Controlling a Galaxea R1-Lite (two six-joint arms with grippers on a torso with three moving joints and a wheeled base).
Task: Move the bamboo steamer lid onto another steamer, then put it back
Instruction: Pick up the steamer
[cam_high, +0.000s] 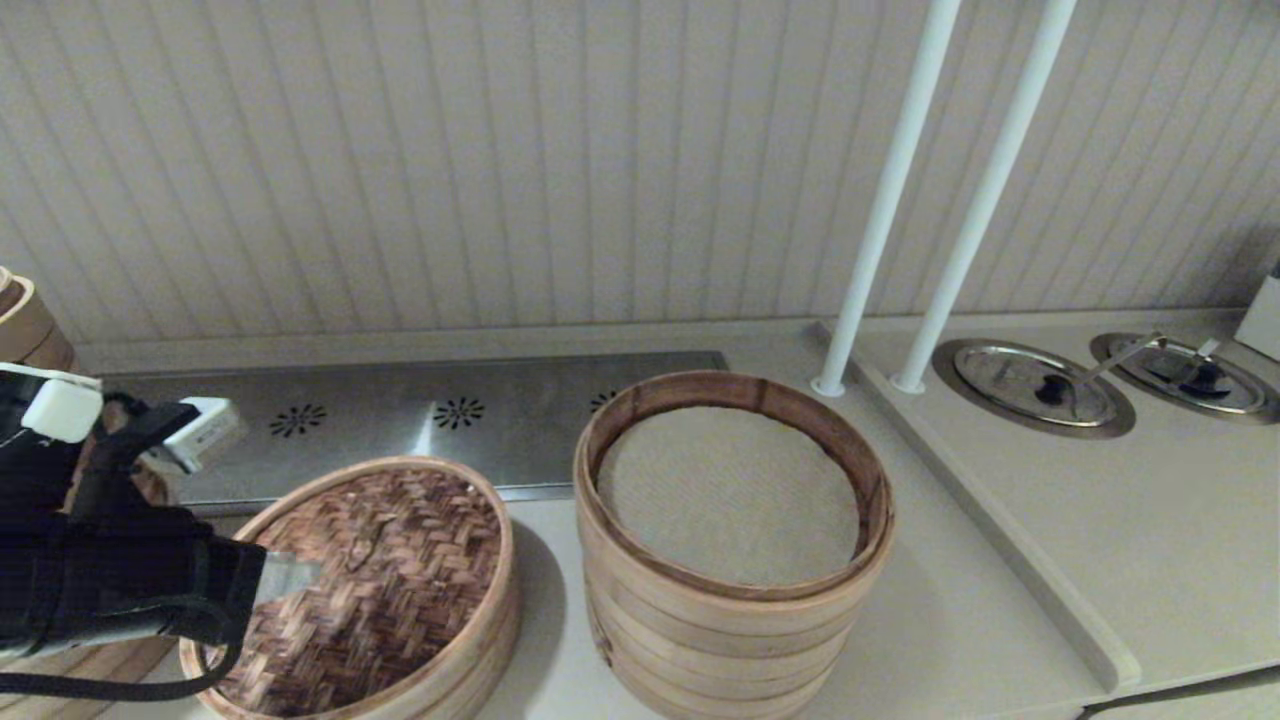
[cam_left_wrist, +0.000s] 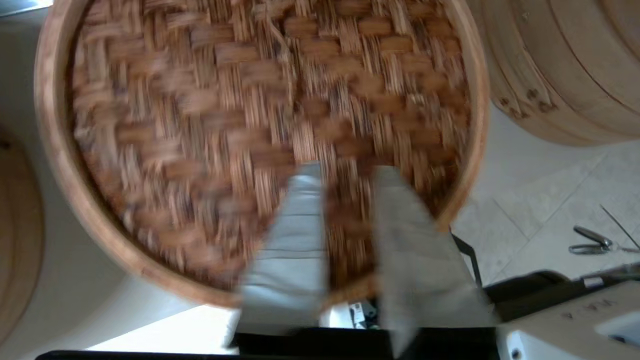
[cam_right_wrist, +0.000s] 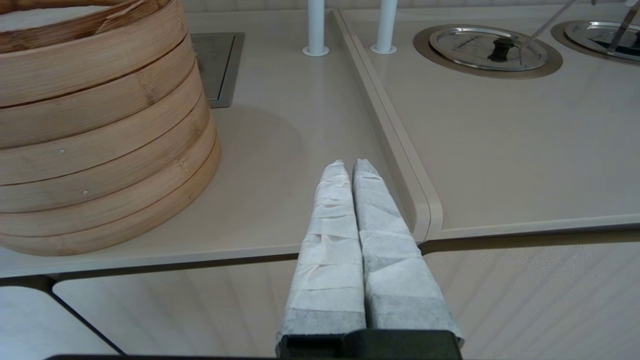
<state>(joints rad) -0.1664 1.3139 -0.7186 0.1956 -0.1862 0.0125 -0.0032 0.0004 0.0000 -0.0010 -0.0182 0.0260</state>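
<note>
I have the left gripper (cam_left_wrist: 345, 172) above the round dark woven bamboo steamer lid (cam_high: 375, 570), which sits at front left beside the open steamer with a white cloth liner (cam_high: 733, 495). Its fingers are narrowly parted, gripping nothing. I'd descend squarely onto the twine loop before closing
</note>
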